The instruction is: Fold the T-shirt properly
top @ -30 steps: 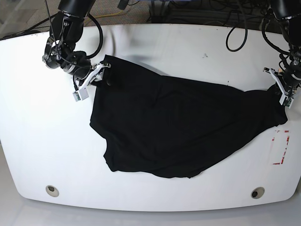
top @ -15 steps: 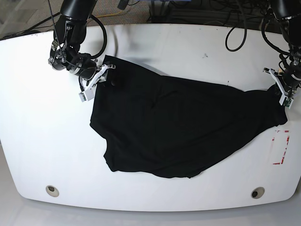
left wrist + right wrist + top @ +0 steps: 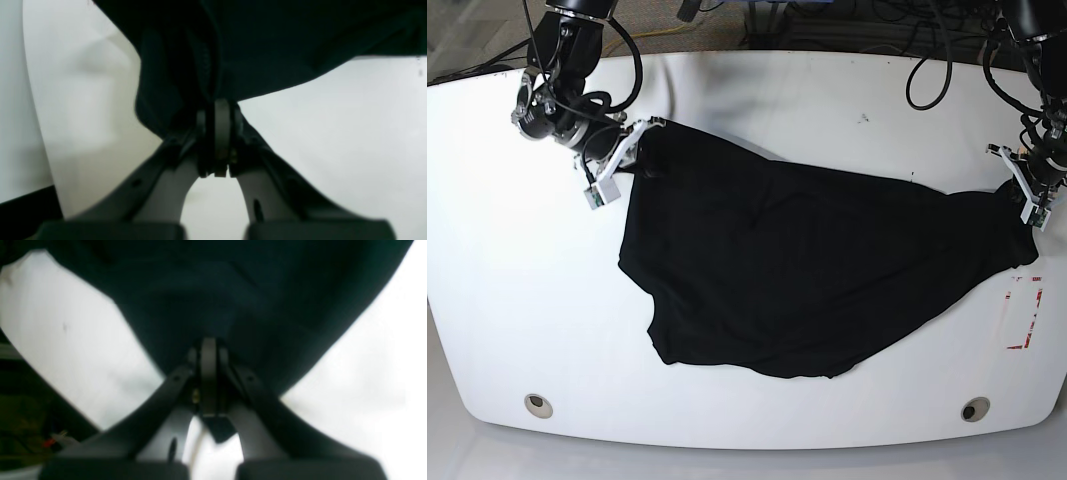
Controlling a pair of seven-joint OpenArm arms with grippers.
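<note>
The black T-shirt lies spread and rumpled across the middle of the white table. My right gripper is at the shirt's far left corner, shut on the fabric. The right wrist view shows its fingertips pressed together with the dark T-shirt pinched between them. At the table's right side my left gripper holds the shirt's right tip. In the left wrist view its closed fingertips clamp a bunched fold of the T-shirt.
A red-outlined white tag lies on the table near the right edge, just below the shirt's right tip. Two round holes sit near the front edge. Cables hang behind the far edge.
My right gripper has pulled the shirt's far left corner up and to the left, away from where it dipped half a second ago. The left arm has not moved.
</note>
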